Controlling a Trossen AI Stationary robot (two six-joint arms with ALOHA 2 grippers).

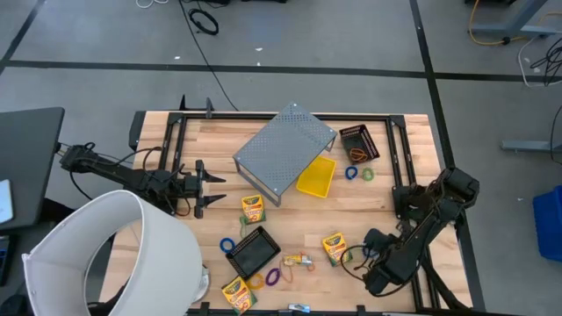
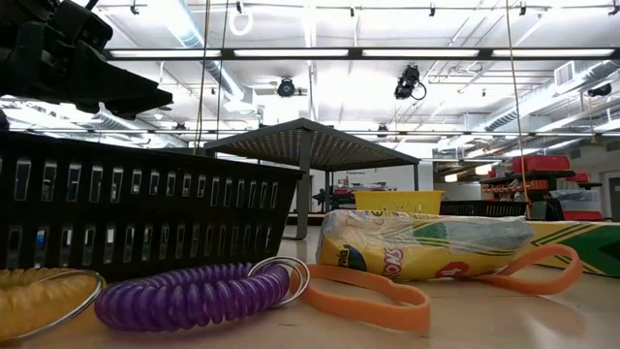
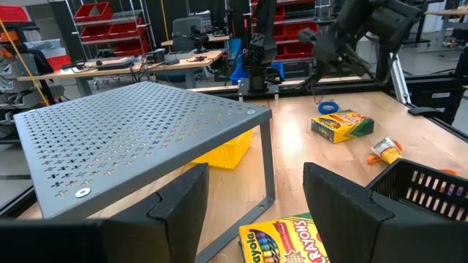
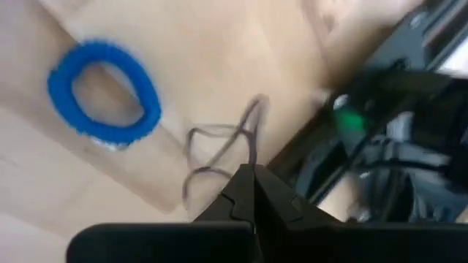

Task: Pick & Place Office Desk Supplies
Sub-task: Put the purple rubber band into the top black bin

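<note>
My right gripper (image 4: 252,174) is shut on a thin grey elastic loop (image 4: 219,150) just above the wood, near the table's near right corner (image 1: 372,241). A blue coil loop (image 4: 102,91) lies beside it, next to a crayon box (image 1: 334,247). Two more crayon boxes (image 1: 253,208) (image 1: 237,292) lie flat on the table. Purple (image 2: 194,296) and orange (image 2: 368,296) loops and a small multicoloured packet (image 1: 299,260) rest by a black tray (image 1: 253,252). My left gripper (image 3: 252,175) waits open at the table's left, facing the grey shelf. My right gripper pinches a short stretch of the thin grey loop (image 4: 247,159) between its two shut fingertips, slanting down from above. The rest of the band curls slack ahead of the fingers. I cannot tell whether it still touches the table.
A grey perforated shelf (image 1: 285,149) stands at the table's middle back over a yellow bin (image 1: 316,177). A small black basket (image 1: 358,140) sits at the back right, with blue and green loops (image 1: 359,174) near it. A big white cylinder (image 1: 114,254) fills the near left.
</note>
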